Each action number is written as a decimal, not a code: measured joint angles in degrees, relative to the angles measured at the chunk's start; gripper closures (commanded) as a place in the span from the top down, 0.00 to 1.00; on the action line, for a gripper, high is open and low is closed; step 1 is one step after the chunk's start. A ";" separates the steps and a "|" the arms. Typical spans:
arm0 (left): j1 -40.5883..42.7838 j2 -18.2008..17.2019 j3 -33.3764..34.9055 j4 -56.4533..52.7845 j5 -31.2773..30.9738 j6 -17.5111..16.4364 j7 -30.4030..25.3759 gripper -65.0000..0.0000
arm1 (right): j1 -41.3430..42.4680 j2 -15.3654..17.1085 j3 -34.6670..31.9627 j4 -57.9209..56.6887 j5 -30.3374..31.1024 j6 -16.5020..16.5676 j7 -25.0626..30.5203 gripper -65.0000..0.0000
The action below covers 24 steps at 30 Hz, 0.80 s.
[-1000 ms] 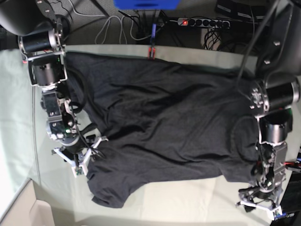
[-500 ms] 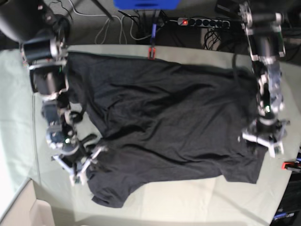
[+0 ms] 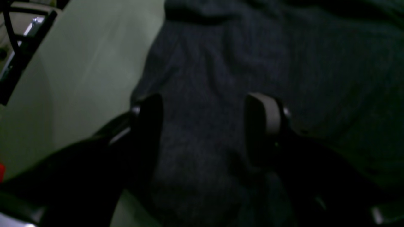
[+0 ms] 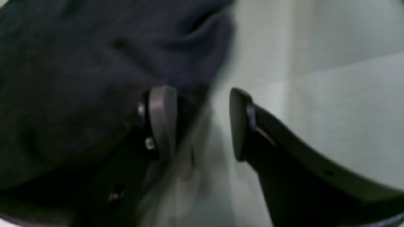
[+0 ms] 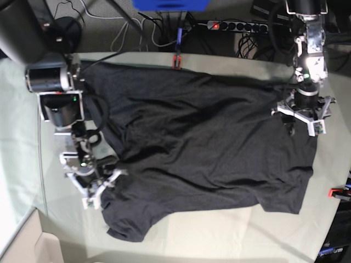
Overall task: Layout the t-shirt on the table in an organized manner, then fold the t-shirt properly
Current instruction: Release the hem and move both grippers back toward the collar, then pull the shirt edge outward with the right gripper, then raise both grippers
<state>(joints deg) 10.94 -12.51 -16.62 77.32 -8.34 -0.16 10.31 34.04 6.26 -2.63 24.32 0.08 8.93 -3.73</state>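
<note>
The shirt (image 5: 197, 153) lies spread across the surface (image 5: 230, 241), creased, one sleeve bunched at a corner. Judged light, limp, not slippery: take it at hems and corners, pinching a single layer. Matte charcoal knit on pale creased cloth. Your left gripper (image 3: 203, 126) has jaws wide over fabric, empty; your right gripper (image 4: 199, 123) has jaws part open, straddling the shirt's edge, gripping nothing.

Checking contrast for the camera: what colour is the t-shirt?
Dark charcoal-black t-shirt, plain; the base view shows it best.
</note>
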 measured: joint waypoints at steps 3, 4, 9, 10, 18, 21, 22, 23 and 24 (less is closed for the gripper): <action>-0.17 0.50 -3.50 0.09 -0.02 -0.04 -0.28 0.60 | -0.76 -1.68 -0.04 -0.13 -0.02 0.00 0.20 0.43; -0.17 1.07 -5.27 0.22 -0.04 0.00 -0.33 0.60 | -1.07 -2.21 -0.04 -0.13 -0.02 0.00 0.22 0.43; -0.04 2.60 -8.90 0.20 0.17 -0.04 -0.02 0.60 | -1.38 -3.45 -0.04 -0.11 -0.02 -0.02 0.81 0.37; -0.13 2.51 -8.92 0.20 0.20 -0.04 -0.07 0.60 | -1.38 -3.43 -0.04 -0.11 -0.02 0.00 0.81 0.32; 0.00 2.29 -9.11 0.20 0.17 -0.04 -0.20 0.60 | 0.13 -0.44 -0.04 -0.20 -0.07 0.11 2.91 0.00; 0.87 2.27 -9.11 0.26 0.15 -0.11 -0.24 0.60 | 2.80 2.89 -0.04 -0.22 -0.09 0.09 3.13 0.00; 1.03 2.40 -9.11 0.26 0.26 -0.17 -0.15 0.60 | 3.61 3.82 -0.04 -0.22 -0.09 0.07 3.17 0.00; 1.27 2.51 -9.11 0.26 0.24 -0.02 -0.11 0.60 | 4.35 4.63 -0.02 -0.20 -0.04 0.04 3.28 0.00; 1.29 2.56 -9.11 0.26 0.20 -0.04 0.00 0.60 | 4.98 5.44 -0.04 -0.20 -0.07 0.04 3.48 0.00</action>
<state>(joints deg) 12.23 -9.96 -25.74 77.58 -8.14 -0.21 10.31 39.03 11.70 -2.68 24.12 0.01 8.97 -0.25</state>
